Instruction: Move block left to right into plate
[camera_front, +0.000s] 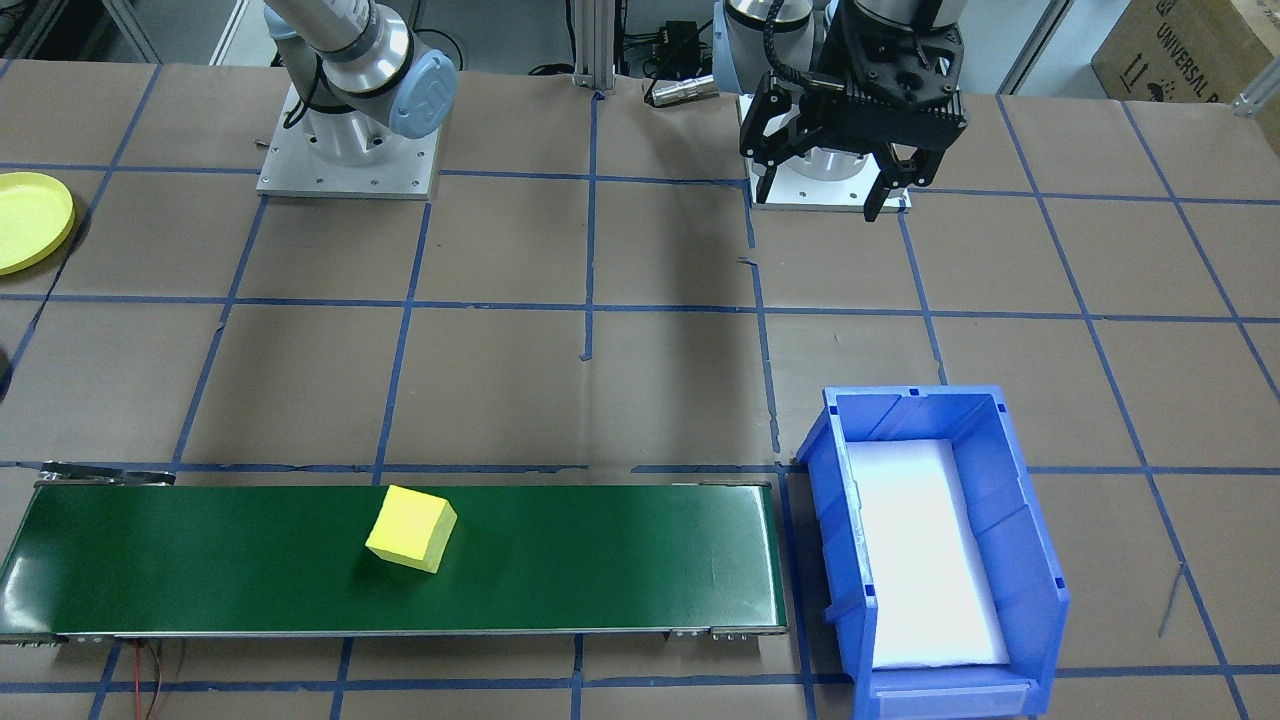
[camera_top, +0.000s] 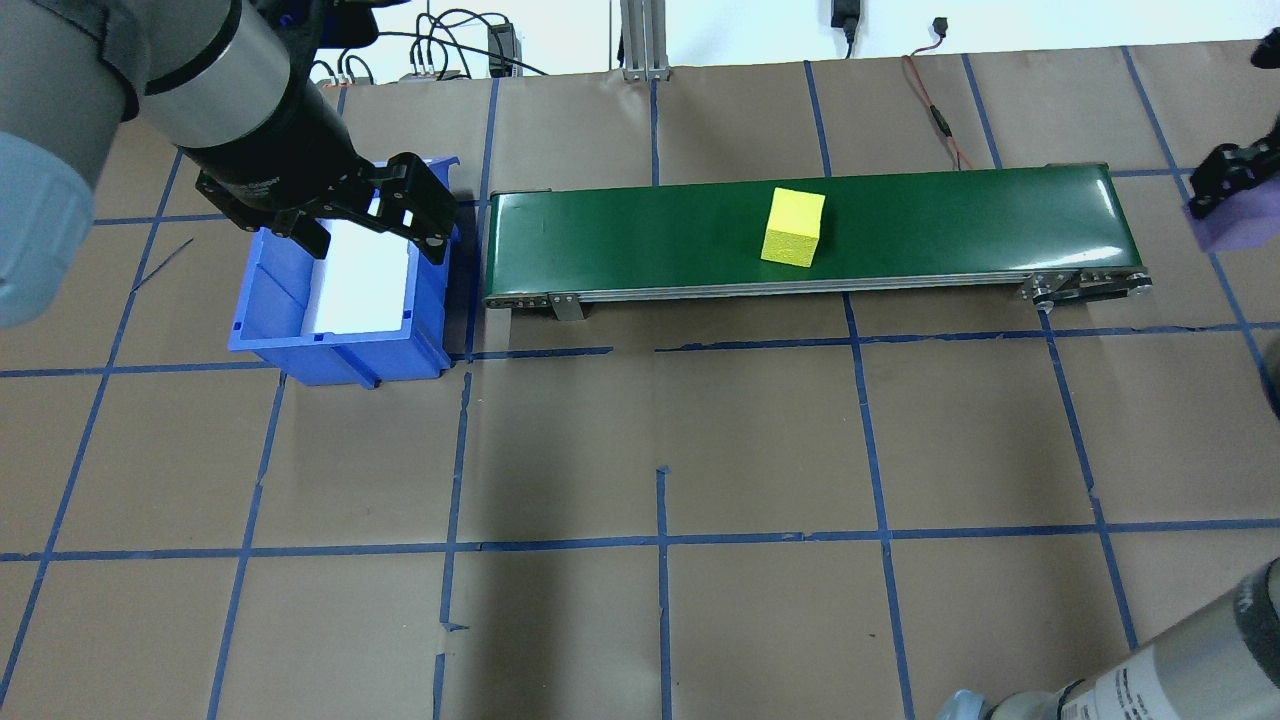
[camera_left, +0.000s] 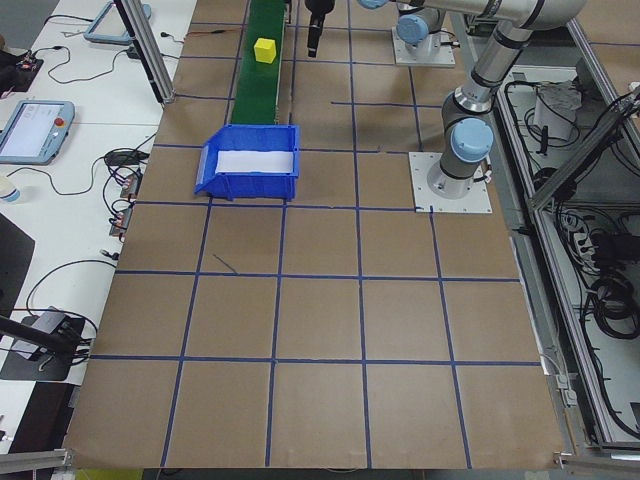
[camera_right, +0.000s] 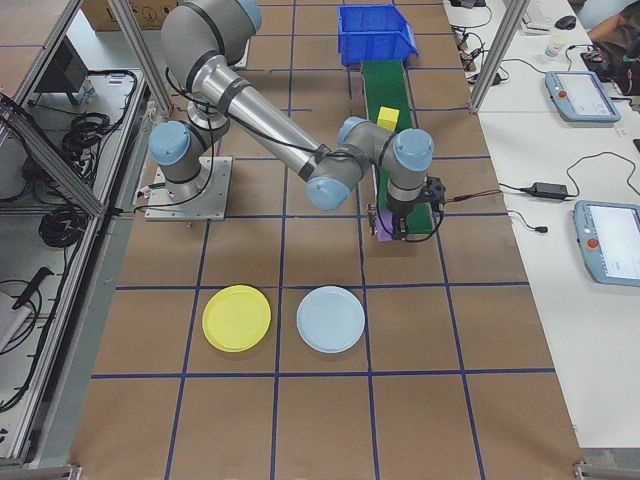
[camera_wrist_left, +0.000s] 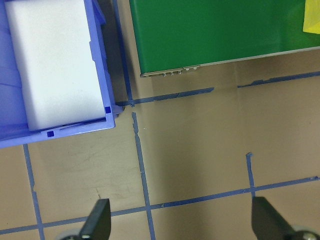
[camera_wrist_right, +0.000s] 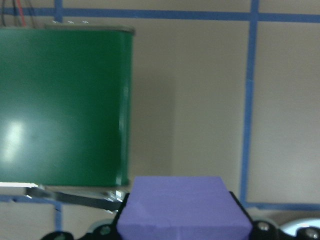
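Note:
My right gripper (camera_top: 1226, 200) is shut on a purple block (camera_wrist_right: 185, 207), just past the right end of the green conveyor belt (camera_top: 650, 225) and above the table. A yellow block (camera_top: 794, 227) lies on the belt, near its middle. The yellow plate (camera_right: 236, 318) sits on the table on my right side, well short of the belt, and also shows at the edge of the front view, plate (camera_front: 30, 220). My left gripper (camera_front: 820, 195) hangs open and empty near the blue bin (camera_top: 340, 355); its fingertips (camera_wrist_left: 100, 222) are spread wide.
The blue bin (camera_front: 1030, 590) with a white foam liner stands at the belt's left end. A pale blue plate (camera_right: 331, 319) lies next to the yellow one. Blue tape lines grid the brown table. Red wires run behind the belt's right end.

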